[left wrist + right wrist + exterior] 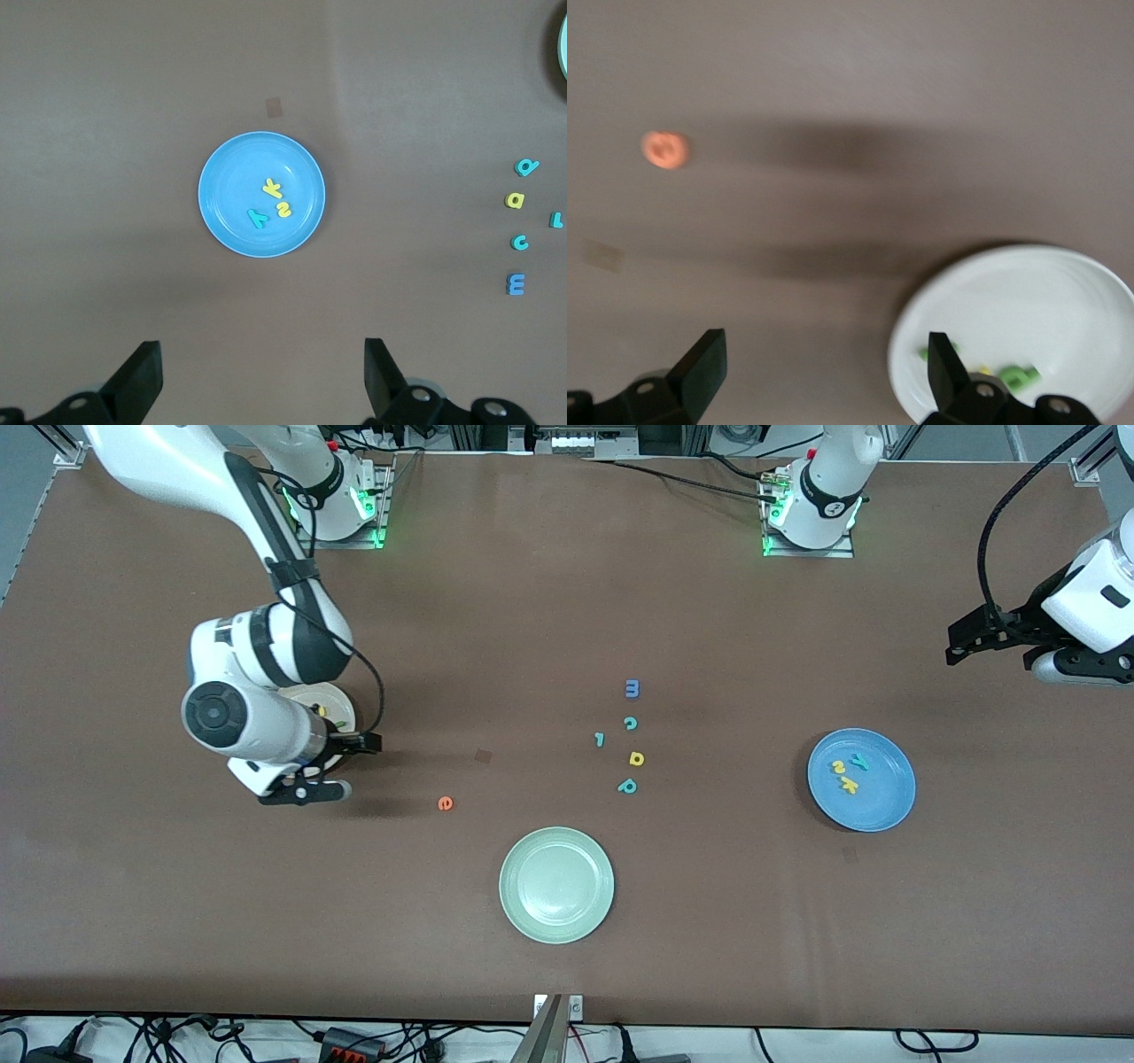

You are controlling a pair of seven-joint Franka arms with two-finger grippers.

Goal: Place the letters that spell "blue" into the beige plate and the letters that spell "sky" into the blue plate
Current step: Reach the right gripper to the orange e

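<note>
Left of centre we see the orange-red e [446,803] alone on the bench. Mid-left, our right gripper [306,790] hangs wide and empty by the beige plate [344,707]. Mid-right, the blue plate [893,808] holds s, k, y. Upper right, our left gripper [261,381] waits wide.

I am holding my right gripper [332,766] over the near edge of the beige plate [341,707], mostly hidden under my wrist, with a yellow letter [322,710] showing on it. The orange-red e [446,803] is lying on the table [567,602] nearby. My left gripper [961,646] is waiting above its end of the table. The blue plate [861,779] is carrying two yellow letters [843,775] and a teal y [858,760].
</note>
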